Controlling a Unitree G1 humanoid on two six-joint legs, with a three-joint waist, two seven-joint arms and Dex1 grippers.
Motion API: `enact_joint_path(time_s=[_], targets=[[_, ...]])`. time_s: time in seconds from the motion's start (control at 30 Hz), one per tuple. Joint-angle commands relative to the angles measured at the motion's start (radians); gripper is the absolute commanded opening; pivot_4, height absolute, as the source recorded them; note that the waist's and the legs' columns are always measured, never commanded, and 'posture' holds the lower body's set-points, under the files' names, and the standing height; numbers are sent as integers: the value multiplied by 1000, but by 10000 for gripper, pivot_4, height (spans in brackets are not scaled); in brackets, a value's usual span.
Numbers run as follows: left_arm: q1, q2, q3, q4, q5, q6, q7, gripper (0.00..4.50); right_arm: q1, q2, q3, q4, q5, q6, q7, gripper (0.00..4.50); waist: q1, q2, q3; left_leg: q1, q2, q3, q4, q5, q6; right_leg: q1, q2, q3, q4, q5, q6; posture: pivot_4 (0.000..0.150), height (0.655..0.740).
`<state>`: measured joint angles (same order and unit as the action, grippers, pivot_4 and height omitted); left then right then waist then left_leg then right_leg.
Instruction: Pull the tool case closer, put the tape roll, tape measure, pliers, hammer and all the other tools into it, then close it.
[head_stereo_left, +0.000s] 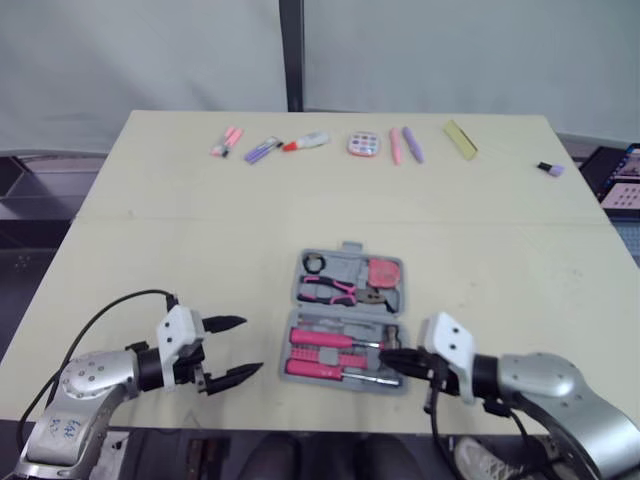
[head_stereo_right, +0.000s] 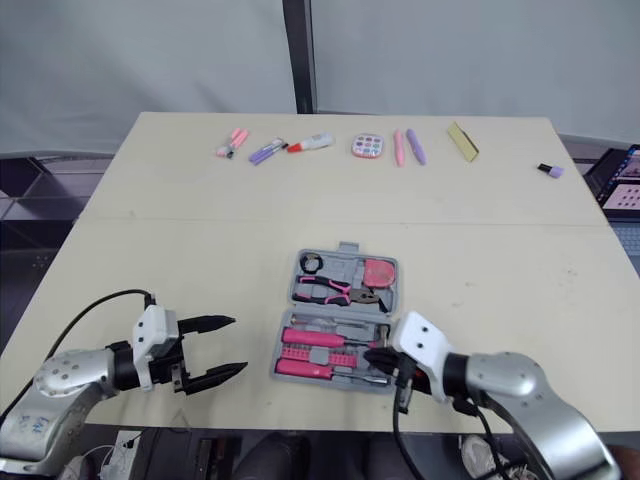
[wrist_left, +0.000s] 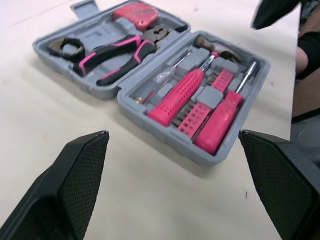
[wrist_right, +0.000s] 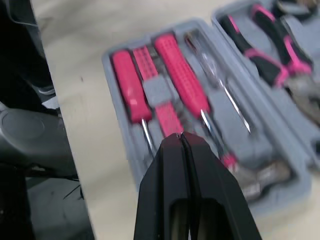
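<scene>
The tool case (head_stereo_left: 340, 266) lies open on the tabletop (head_stereo_left: 180, 230), close to the near edge and between the two arms. Its two grey halves are spread flat, one beyond the other. The hinge line runs side to side across the robot's front, slightly skewed.

The far half holds the tape roll (head_stereo_left: 314, 263), the pliers (head_stereo_left: 330, 289) and the tape measure (head_stereo_left: 383, 272). The near half holds the pink-handled screwdriver (head_stereo_left: 320, 338) and the hammer (head_stereo_left: 385, 335). No tool lies loose beside the case, so the packing looks done and closing appears to be what is left.

The right gripper (head_stereo_left: 388, 358) is the nearer one. Its fingers are pressed together with nothing between them, and its tip sits over the right end of the near half. Whether it touches the contents I cannot tell. The left gripper (head_stereo_left: 253, 345) is spread wide and empty, near the tabletop, off the case's left side and clear of it.

Judging from this, the fold has to turn about that side-to-side hinge. The free edge to lift, with its small latch tab, is the far one, and it lies beyond both grippers. The right gripper has the shorter reach to it, while the left is placed to steady the near-left corner.

A row of small coloured items (head_stereo_left: 364, 145) lies along the far side, well apart from the case.
</scene>
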<state>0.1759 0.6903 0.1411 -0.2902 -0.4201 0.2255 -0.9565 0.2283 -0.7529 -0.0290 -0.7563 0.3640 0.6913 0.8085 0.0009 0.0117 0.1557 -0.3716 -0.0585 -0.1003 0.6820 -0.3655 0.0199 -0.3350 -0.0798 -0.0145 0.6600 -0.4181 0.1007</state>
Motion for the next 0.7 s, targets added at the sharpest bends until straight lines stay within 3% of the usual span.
enact_joint_path(time_s=[0.03, 0.1, 0.2, 0.4, 0.43, 0.47, 0.53, 0.7], targets=[[13, -6, 18, 9, 5, -35, 3, 45000, 109, 5, -133, -72, 32, 16, -33, 622, 0, 0, 0, 0, 0, 0, 0, 0, 0, 1, 0, 0, 0, 0, 0, 1500, 7134], [20, -10, 22, 15, -4, -33, 2, 45000, 177, 9, -183, -78, 38, 12, -34, 622, -1, 0, 0, 1, 0, 0, 0, 0, 0, 1, 0, 0, 0, 0, 0, 1500, 7134], [28, -8, 26, 20, -9, -31, 1, 45000, 280, 33, -258, -78, 59, 14, -38, 8618, 0, 0, 0, 1, 0, 0, 0, 0, 0, 1, 1, 0, 0, 0, 0, 1500, 7134], [11, -19, 35, 26, -4, -24, 36, 45000, 332, 59, -284, -36, 43, -22, -61, 39042, -1, 0, 0, 4, 0, 0, 0, 0, 0, 7, 1, 0, -5, 0, 0, 1500, 7134], [8, -21, 38, 27, -5, -24, 44, 45000, 334, 61, -288, -31, 43, -23, -62, 41106, -1, 0, 0, 4, 0, -1, 0, 0, 0, 7, 1, 0, -5, 0, 0, 1500, 7134], [6, -22, 40, 27, -8, -20, 47, 42392, 339, 61, -293, -27, 44, -26, -60, 44828, 0, 0, 0, 4, 0, -1, 0, 0, 0, 8, 1, 0, -6, 0, 0, 1500, 7134], [8, -18, 41, 25, -15, -13, 46, 36170, 361, 56, -306, -17, 39, -46, -47, 45000, 1, 0, 0, 4, 0, -1, 0, 0, 0, 8, 1, 0, -6, 0, 0, 1500, 7134], [10, -19, 42, 22, -14, -9, 47, 9868, 346, 52, -301, 26, 26, -62, -60, 45000, 1, 0, 0, 4, 0, -1, 0, 0, 0, 9, 1, 0, -7, 0, 0, 1500, 7134]])
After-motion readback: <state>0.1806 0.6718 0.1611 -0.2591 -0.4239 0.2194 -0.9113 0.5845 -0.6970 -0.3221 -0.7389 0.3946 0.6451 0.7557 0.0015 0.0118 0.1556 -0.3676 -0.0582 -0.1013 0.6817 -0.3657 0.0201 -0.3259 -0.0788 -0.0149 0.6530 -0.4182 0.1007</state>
